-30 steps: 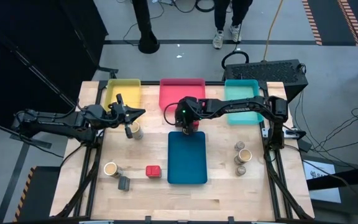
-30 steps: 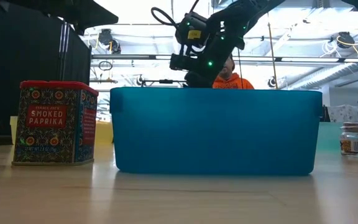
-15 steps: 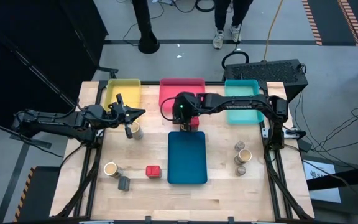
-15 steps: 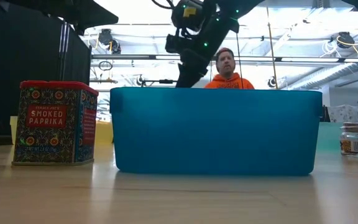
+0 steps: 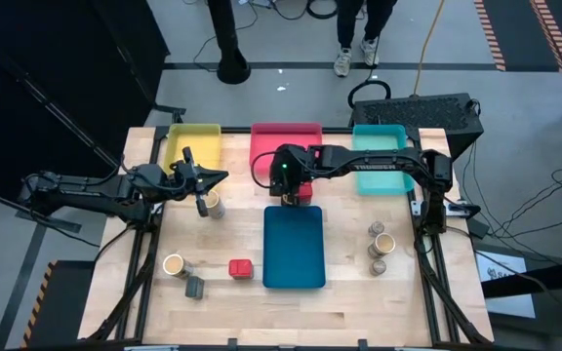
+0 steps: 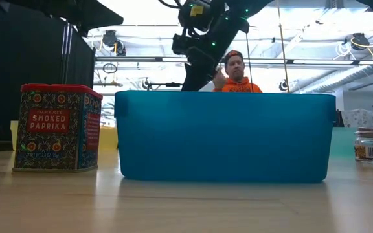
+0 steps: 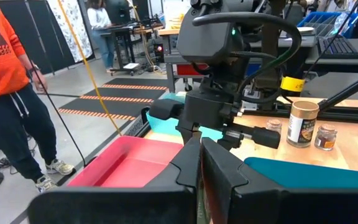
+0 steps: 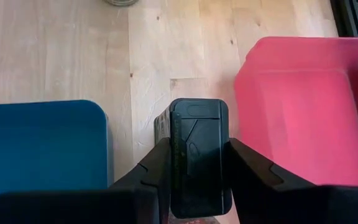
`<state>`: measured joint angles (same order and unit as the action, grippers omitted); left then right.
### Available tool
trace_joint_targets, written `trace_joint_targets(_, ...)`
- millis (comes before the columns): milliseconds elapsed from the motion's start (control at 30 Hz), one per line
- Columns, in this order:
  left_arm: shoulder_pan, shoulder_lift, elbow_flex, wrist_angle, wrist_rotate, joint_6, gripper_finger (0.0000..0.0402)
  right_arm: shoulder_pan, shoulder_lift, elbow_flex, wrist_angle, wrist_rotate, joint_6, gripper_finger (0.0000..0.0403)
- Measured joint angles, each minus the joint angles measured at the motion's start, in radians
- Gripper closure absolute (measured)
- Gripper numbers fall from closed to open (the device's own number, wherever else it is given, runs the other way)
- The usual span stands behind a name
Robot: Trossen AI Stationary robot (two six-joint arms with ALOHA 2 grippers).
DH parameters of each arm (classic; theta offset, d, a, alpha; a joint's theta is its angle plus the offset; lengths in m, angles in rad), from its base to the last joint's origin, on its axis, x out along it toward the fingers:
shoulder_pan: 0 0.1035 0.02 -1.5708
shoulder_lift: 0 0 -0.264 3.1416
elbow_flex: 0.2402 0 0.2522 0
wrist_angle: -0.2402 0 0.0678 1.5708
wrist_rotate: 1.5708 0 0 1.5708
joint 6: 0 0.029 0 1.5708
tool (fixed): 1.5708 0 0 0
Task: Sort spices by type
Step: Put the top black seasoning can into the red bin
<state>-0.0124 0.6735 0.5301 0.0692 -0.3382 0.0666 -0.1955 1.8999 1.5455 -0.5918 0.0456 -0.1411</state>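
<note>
My right gripper [image 5: 296,192] hangs over the strip of table between the blue tray [image 5: 294,249] and the red tray [image 5: 286,141], shut on a dark box [image 8: 197,155]. My left gripper [image 5: 202,201] waits shut and level above the table's left side, beside a tan jar [image 5: 214,206]; the left wrist view shows its shut fingers [image 7: 199,163]. A tan jar [image 5: 173,264], a grey box [image 5: 195,287] and a red box [image 5: 240,268] stand at the near left. In the low view the red box is a paprika tin [image 6: 57,128]. Three jars [image 5: 380,244] stand at the right. My right gripper pinches the dark box between its two fingers [image 8: 157,168], one on each of two opposite sides [image 8: 174,163]. The fingers slant down from the far right. The box is lifted clear of the table, its lid end facing the wrist.
A yellow tray [image 5: 192,148] and a teal tray [image 5: 380,156] flank the red tray along the far edge. In the low view the blue tray [image 6: 225,136] hides the table behind it. People stand beyond the far edge. Bare wood lies along the near edge.
My right gripper has risen with the dark box and drawn a little toward the far edge. It has stayed shut on the box.
</note>
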Motion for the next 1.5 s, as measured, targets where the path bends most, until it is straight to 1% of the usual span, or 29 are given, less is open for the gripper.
trace_joint_targets(300, 0.0, 0.0, 0.0, 0.0, -0.005, 0.001, 0.0379, -0.008, -0.077, 0.0, -0.055, 0.006, 0.012, 0.03)
trace_joint_targets(500, 0.0, 0.0, 0.0, 0.0, -0.009, 0.001, 0.0379, -0.042, -0.139, 0.0, -0.078, 0.013, 0.051, 0.03)
trace_joint_targets(567, 0.0, 0.0, 0.0, 0.0, -0.01, 0.001, 0.0379, -0.056, -0.152, 0.0, -0.095, 0.033, 0.071, 0.03)
trace_joint_targets(733, 0.0, 0.0, 0.0, 0.0, -0.013, 0.001, 0.0379, -0.126, -0.184, 0.0, -0.166, 0.136, 0.183, 0.0298)
trace_joint_targets(833, 0.0, 0.0, 0.0, 0.0, -0.015, 0.001, 0.0379, -0.176, -0.193, 0.0, -0.211, 0.139, 0.232, 0.0299)
trace_joint_targets(933, 0.0, 0.0, 0.0, 0.0, -0.016, 0.002, 0.0379, -0.216, -0.198, 0.0, -0.229, 0.134, 0.233, 0.0298)
trace_joint_targets(1300, 0.0, 0.0, 0.0, 0.0, -0.027, 0.019, 0.0379, -0.313, -0.198, 0.0, -0.153, 0.131, 0.215, 0.0299)
trace_joint_targets(1400, 0.0, 0.0, 0.0, 0.002, -0.027, 0.019, 0.0379, -0.34, -0.19, 0.0, -0.129, 0.131, 0.292, 0.03)
trace_joint_targets(1500, 0.0, 0.0, 0.0, 0.006, -0.027, 0.02, 0.0379, -0.366, -0.173, 0.0, -0.114, 0.13, 0.409, 0.0299)
